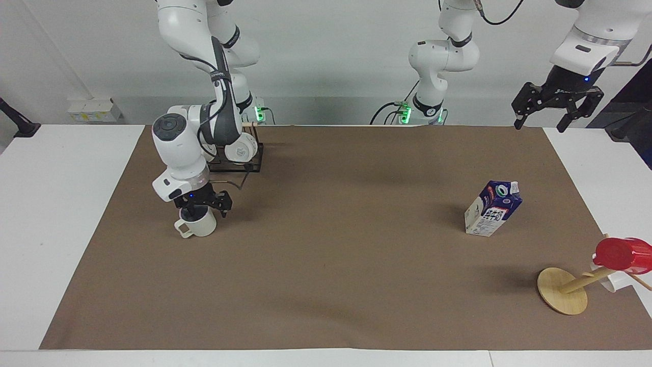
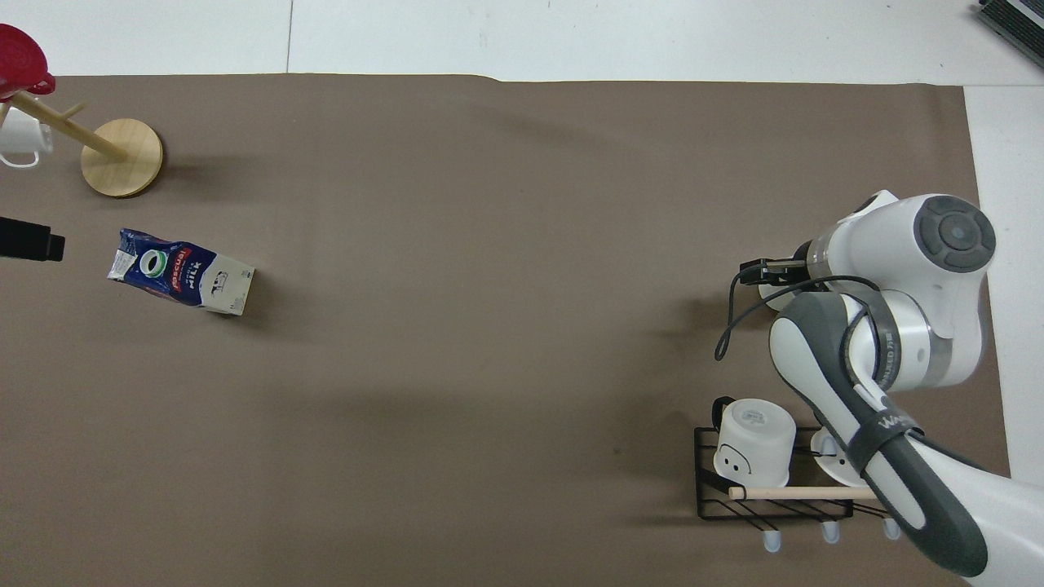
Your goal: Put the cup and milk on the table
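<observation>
The cream-white cup (image 1: 197, 227) stands upright on the brown sheet of the table (image 1: 331, 265) toward the right arm's end, its handle pointing toward that end. My right gripper (image 1: 204, 210) is low over the cup's mouth with its fingers spread at the rim, open. In the overhead view the right arm hides most of the cup (image 2: 765, 293). The blue and white milk (image 1: 493, 209) stands on the sheet toward the left arm's end, also seen in the overhead view (image 2: 181, 271). My left gripper (image 1: 540, 121) waits raised and open above that end's corner nearest the robots.
A black wire rack (image 1: 253, 159) with two white mugs stands near the right arm's base, nearer to the robots than the cup. A wooden mug tree (image 1: 563, 290) holding a red cup (image 1: 622, 255) and a white mug stands farther from the robots than the milk.
</observation>
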Robot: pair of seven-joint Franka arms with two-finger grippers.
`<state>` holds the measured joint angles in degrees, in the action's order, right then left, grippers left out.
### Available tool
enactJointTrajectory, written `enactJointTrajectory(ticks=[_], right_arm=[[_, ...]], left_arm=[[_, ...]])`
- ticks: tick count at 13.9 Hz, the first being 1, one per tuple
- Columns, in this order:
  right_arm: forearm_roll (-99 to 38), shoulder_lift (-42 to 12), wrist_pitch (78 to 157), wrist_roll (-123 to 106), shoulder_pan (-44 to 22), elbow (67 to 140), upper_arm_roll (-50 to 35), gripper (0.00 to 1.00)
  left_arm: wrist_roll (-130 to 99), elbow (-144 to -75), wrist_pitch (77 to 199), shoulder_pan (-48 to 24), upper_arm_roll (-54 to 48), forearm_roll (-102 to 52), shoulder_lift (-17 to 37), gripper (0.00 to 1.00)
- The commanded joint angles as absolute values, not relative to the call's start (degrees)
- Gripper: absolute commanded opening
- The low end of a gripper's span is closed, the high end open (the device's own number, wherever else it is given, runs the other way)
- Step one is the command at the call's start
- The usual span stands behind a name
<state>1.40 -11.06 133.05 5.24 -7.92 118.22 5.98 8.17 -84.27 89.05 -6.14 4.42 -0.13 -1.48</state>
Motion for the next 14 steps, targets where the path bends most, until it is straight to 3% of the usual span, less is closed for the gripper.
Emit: enactJointTrajectory(ticks=[1, 4, 6, 14], right_arm=[[1.4, -10.5, 135.1, 2.5, -7.6, 120.0, 5.8, 0.86], [1.4, -10.5, 135.0, -0.5, -6.9, 119.9, 5.8, 0.27], [1.4, -10.5, 134.9, 0.4, -6.9, 119.9, 5.8, 0.0], [1.3, -10.8, 133.3, 13.4, -9.7, 116.0, 5.8, 0.0]], left_arm=[[9.2, -85.3, 89.4, -5.7, 4.2, -0.7, -2.5, 1.0], [9.1, -85.6, 89.3, -5.7, 4.3, -0.7, -2.6, 1.0], [9.1, -85.6, 89.4, -5.7, 4.3, -0.7, -2.6, 1.0], [9.1, -85.6, 89.8, -5.7, 4.3, -0.7, -2.6, 1.0]])
